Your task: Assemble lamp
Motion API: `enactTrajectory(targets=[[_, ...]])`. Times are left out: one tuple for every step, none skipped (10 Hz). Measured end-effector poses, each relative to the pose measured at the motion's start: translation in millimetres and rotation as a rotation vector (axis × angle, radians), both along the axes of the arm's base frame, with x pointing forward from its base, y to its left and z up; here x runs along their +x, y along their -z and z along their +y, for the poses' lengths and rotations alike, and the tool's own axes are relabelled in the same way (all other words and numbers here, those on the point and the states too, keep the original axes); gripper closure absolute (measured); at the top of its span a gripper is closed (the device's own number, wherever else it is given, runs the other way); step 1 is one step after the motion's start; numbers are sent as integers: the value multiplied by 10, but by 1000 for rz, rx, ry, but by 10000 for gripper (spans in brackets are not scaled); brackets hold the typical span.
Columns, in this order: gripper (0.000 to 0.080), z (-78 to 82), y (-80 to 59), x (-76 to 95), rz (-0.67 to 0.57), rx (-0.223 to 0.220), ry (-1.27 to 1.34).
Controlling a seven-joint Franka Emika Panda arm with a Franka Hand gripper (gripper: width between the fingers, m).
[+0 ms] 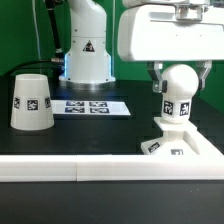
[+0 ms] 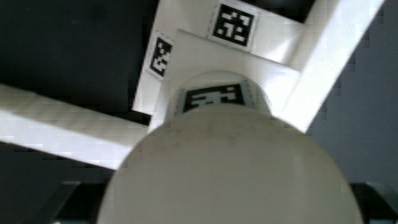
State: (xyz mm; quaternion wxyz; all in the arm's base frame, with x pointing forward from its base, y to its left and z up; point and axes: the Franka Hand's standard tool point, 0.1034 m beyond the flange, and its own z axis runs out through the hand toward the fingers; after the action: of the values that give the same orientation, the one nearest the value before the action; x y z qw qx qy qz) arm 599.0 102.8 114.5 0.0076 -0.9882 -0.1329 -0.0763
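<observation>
White bars [image 1: 60, 170] run nearest; behind them, at the exterior view's right, the gripper [image 1: 181, 84] clamps the bulb [image 1: 180, 98] upright on the base [image 1: 196, 141] (shade [image 1: 32, 100] stands well left). Probably best kept plumb while twisting home.

Bright and even in the exterior view, with light falling from above: glowing tops on the shade [image 1: 33, 100] and the bulb [image 1: 178, 88], greyer down their lower flanks. Nearly blown out on the white bar [image 1: 60, 168] in front, with little surface detail left. Only soft, faint shadows on the dark counter [image 1: 110, 135], almost black beside the white parts. A cool bluish glow at the foot of the arm [image 1: 85, 45]. Low in resolution and slightly soft throughout, tags legible only as coarse blocks. Dimmer and greyer in the wrist view. Filled at close range by the bulb, slightly out of focus, outline still clear. Sharper on the base [image 2: 267, 40] beyond, tags fairly crisp. Dark and featureless in the lower corners.
</observation>
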Motion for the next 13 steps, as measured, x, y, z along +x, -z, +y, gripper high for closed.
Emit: enactTrajectory(targets=[[220, -6, 0, 1, 2, 9, 63], [220, -9, 0, 2, 3, 14, 96], [220, -20, -1, 5, 6, 29, 183], [220, -32, -1, 7, 9, 41, 255], [220, -45, -1, -5, 29, 58, 375], [220, -51, -2, -3, 36, 70, 460], [220, -61, 3, -8, 43, 82, 562], [220, -63, 5, -17, 51, 89, 646], [220, -61, 7, -30, 65, 95, 727], [220, -56, 6, -42, 86, 108, 822], [220, -52, 3, -38, 109, 126, 899], [220, -49, -2, -25, 126, 150, 963], [220, -44, -2, -16, 151, 179, 1071]])
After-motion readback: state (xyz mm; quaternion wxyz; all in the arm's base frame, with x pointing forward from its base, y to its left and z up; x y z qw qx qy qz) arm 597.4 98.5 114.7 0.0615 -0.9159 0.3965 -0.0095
